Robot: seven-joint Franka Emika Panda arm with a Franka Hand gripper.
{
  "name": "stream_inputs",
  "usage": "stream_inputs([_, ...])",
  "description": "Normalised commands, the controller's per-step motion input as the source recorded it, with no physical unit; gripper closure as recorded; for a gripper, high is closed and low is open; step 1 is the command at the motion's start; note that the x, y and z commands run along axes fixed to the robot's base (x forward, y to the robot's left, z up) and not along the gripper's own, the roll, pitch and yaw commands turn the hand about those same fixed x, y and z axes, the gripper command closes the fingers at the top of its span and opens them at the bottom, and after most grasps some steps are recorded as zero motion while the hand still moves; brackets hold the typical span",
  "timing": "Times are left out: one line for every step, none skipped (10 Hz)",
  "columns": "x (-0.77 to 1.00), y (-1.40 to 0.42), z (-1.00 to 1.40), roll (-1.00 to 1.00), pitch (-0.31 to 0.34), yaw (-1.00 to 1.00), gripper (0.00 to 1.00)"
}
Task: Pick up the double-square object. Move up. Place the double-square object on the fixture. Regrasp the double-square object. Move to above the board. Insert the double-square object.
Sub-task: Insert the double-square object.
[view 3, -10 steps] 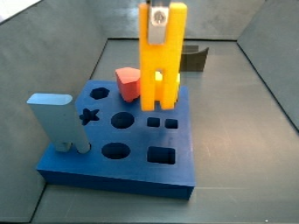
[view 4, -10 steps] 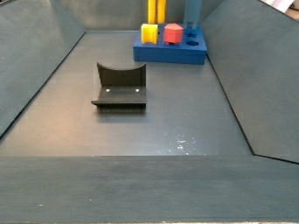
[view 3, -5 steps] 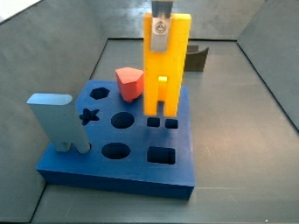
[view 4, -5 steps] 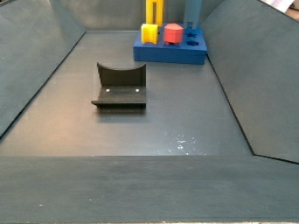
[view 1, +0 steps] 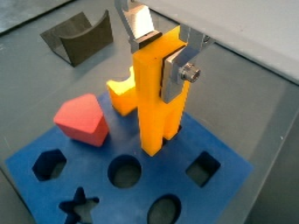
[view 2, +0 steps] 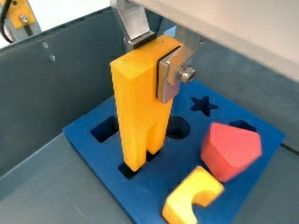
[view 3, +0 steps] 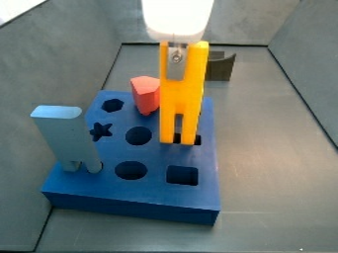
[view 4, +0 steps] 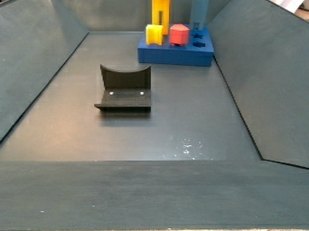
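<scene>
My gripper is shut on the top of the double-square object, a long orange-yellow block held upright over the blue board. Both wrist views show the silver fingers clamping its upper end. In a side view the object stands with its two legs at the pair of small square holes in the board, their tips not yet entering. The fixture sits apart on the floor, empty; it also shows behind the board in a side view and in a wrist view.
A red peg and a stubby yellow block stand in the board beside the held object. A tall pale-blue block stands at a board corner. Grey sloping bin walls enclose the floor.
The gripper has moved down with the double-square object. Its legs hung above the board before and now hang close to the two small square holes.
</scene>
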Motion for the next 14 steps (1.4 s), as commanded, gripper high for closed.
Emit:
stream_inputs([0.40, -0.18, -0.40, 0.11, 0.000, -0.27, 1.00])
stream_inputs([0.57, -0.07, -0.33, 0.08, 0.031, -0.28, 1.00])
stream_inputs([0.73, 0.00, -0.22, 0.03, 0.109, -0.27, 1.00])
stream_inputs([0.53, 0.02, -0.14, 0.03, 0.104, -0.18, 1.00])
stream_inputs([0.17, 0.19, -0.05, 0.00, 0.066, -0.03, 1.00])
stream_inputs([0.00, 0.11, 0.00, 0.00, 0.004, 0.00, 1.00])
stream_inputs([0.00, 0.47, 0.00, -0.03, 0.021, 0.00, 1.00])
stream_inputs([0.00, 0.33, 0.00, -0.07, 0.000, 0.00, 1.00])
stream_inputs([0.00, 0.02, 0.00, -0.01, 0.000, 0.00, 1.00])
stream_inputs([-0.01, 0.00, -0.07, 0.06, -0.010, 0.00, 1.00])
stream_inputs([-0.35, 0.00, -0.49, 0.15, -0.113, 0.26, 1.00])
stream_inputs([-0.36, 0.23, -0.59, 0.00, -0.024, 0.75, 1.00])
stream_inputs([-0.28, 0.30, -0.48, -0.04, -0.007, 0.80, 1.00])
stream_inputs([-0.28, 0.00, -0.13, 0.00, -0.086, 0.57, 1.00])
